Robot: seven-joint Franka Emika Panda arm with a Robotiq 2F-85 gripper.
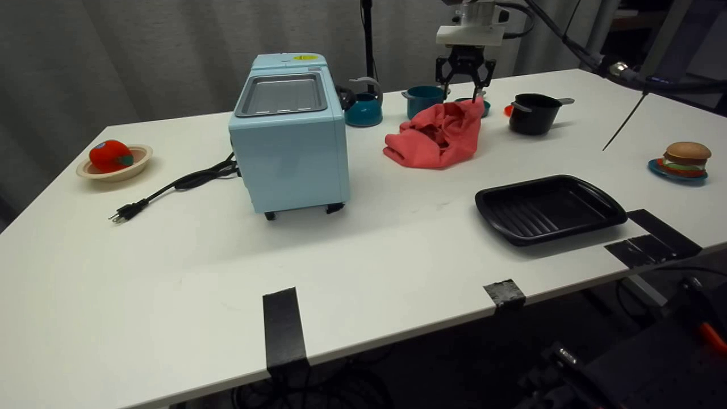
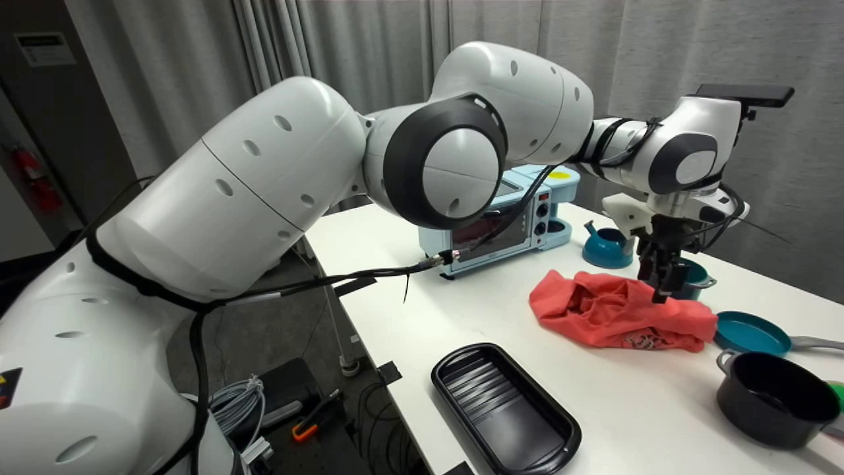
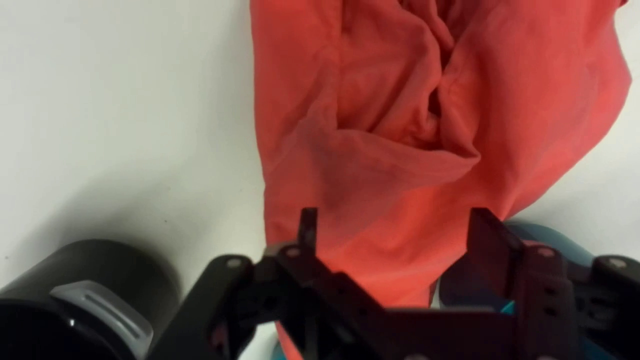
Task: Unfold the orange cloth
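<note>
The orange cloth, more coral red in the pictures, lies crumpled on the white table in both exterior views (image 1: 463, 142) (image 2: 593, 307). In the wrist view the cloth (image 3: 530, 100) runs from the top edge down between and under the fingers, with folds and an opening near the top middle. My gripper (image 1: 460, 97) is open over the cloth's back part and points down. It also shows in an exterior view (image 2: 663, 287) and in the wrist view (image 3: 393, 215), its fingers wide apart with nothing clamped between them. I cannot tell whether the fingertips touch the cloth.
A teal pot (image 1: 423, 102) and teal pan (image 2: 752, 333) stand close by the cloth. A black pot (image 1: 534, 116) and teal kettle (image 1: 364, 111) flank it. A light blue toaster oven (image 1: 292, 159) and black tray (image 1: 551, 210) are farther off.
</note>
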